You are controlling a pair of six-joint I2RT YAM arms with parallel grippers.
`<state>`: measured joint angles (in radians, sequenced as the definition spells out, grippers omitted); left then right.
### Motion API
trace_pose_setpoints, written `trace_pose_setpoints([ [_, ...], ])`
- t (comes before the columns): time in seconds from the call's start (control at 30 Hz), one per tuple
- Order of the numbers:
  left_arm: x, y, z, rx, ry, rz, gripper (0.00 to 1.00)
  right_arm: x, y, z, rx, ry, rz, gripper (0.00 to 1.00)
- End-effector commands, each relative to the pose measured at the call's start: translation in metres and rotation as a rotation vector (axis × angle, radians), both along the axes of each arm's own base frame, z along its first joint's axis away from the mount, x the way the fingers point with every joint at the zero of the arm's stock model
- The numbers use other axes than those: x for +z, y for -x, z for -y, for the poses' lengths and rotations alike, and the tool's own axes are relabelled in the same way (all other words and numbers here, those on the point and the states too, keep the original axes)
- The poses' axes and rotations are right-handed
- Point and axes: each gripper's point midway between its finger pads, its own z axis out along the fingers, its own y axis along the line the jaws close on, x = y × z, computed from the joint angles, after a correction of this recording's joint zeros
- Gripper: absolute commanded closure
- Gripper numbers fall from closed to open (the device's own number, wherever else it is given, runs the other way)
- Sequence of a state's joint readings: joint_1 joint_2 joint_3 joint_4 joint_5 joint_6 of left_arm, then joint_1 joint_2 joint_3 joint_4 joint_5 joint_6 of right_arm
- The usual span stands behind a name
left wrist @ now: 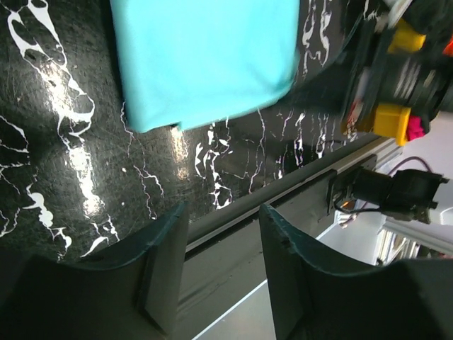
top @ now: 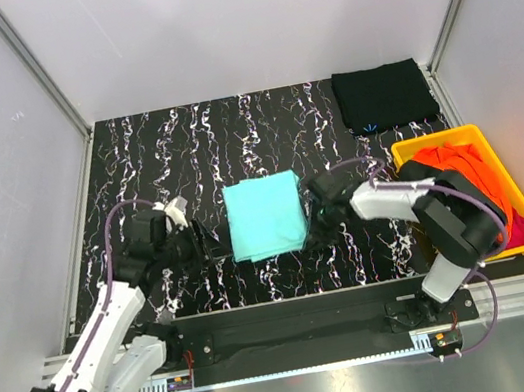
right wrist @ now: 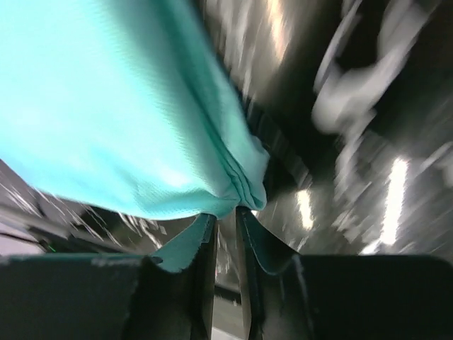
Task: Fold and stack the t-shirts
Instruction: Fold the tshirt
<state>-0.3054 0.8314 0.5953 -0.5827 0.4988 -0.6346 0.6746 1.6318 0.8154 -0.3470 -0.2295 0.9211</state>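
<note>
A robot lab's test booth: white panels wall the black marbled table on three sides, metal posts rise from its back corners, and robot arms are bolted to a rail at its near edge.

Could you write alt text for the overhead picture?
A folded light teal t-shirt lies in the middle of a black marbled table, the left gripper just off its left edge and the right gripper at its right edge. A folded black t-shirt sits at the far right corner; a yellow bin nearer holds an orange t-shirt and magenta cloth.

Table open beyond teal t-shirt, yellow bin blocking right.
</note>
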Motion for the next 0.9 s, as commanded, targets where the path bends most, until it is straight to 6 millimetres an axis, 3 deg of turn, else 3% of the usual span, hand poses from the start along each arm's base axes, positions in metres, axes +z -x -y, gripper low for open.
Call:
trace_pose_setpoints([
  [0.0,0.017,-0.017,0.006,-0.045,-0.020,0.071,0.49,-0.004,-0.063,0.037,-0.042,0.040,0.052,0.76],
  [0.03,0.012,-0.019,0.007,-0.055,-0.031,0.050,0.48,0.010,-0.089,0.036,-0.048,0.026,0.083,0.76],
  [0.07,0.016,-0.023,0.009,-0.065,-0.032,0.058,0.47,0.000,-0.104,0.046,-0.033,0.054,0.074,0.76],
  [0.1,0.012,-0.026,0.010,-0.080,-0.047,0.051,0.47,0.003,-0.124,0.059,-0.059,0.052,0.077,0.75],
  [0.13,0.017,-0.030,0.012,-0.091,-0.052,0.065,0.47,0.022,-0.152,0.060,-0.040,0.044,0.119,0.74],
  [0.17,0.016,-0.032,0.014,-0.112,-0.067,0.074,0.46,0.013,-0.162,0.066,-0.041,0.056,0.089,0.74],
  [0.2,0.012,-0.034,0.015,-0.125,-0.080,0.061,0.46,0.018,-0.176,0.080,-0.060,0.066,0.088,0.73],
  [0.23,0.015,-0.037,0.018,-0.137,-0.089,0.073,0.46,0.036,-0.191,0.083,-0.035,0.074,0.113,0.69],
  [0.3,0.008,-0.039,0.025,-0.175,-0.136,0.073,0.44,0.046,-0.199,0.094,-0.032,0.088,0.123,0.64],
  [0.4,0.007,-0.042,0.043,-0.245,-0.204,0.111,0.43,0.069,-0.187,0.099,0.001,0.076,0.150,0.54],
  [0.43,0.005,-0.046,0.051,-0.267,-0.225,0.110,0.42,0.062,-0.171,0.102,0.016,0.080,0.123,0.52],
  [0.47,0.003,-0.043,0.060,-0.313,-0.259,0.134,0.41,0.075,-0.163,0.104,0.018,0.074,0.150,0.46],
  [0.5,0.003,-0.044,0.066,-0.338,-0.280,0.153,0.40,0.076,-0.152,0.105,0.018,0.068,0.141,0.44],
  [0.53,-0.001,-0.049,0.073,-0.362,-0.311,0.158,0.40,0.063,-0.130,0.108,0.019,0.068,0.092,0.42],
  [0.6,-0.008,-0.050,0.082,-0.413,-0.377,0.193,0.39,0.074,-0.109,0.105,0.014,0.014,0.106,0.40],
  [0.63,-0.007,-0.054,0.085,-0.416,-0.390,0.198,0.39,0.063,-0.091,0.104,-0.010,-0.007,0.065,0.40],
  [0.7,-0.018,-0.056,0.085,-0.394,-0.408,0.143,0.41,0.075,-0.075,0.094,-0.013,-0.102,0.078,0.39],
  [0.73,-0.017,-0.053,0.089,-0.396,-0.382,0.123,0.41,0.071,-0.067,0.091,-0.029,-0.136,0.085,0.38],
  [0.87,-0.015,-0.044,0.112,-0.359,-0.216,0.030,0.41,0.071,-0.059,0.078,-0.036,-0.238,0.071,0.37],
])
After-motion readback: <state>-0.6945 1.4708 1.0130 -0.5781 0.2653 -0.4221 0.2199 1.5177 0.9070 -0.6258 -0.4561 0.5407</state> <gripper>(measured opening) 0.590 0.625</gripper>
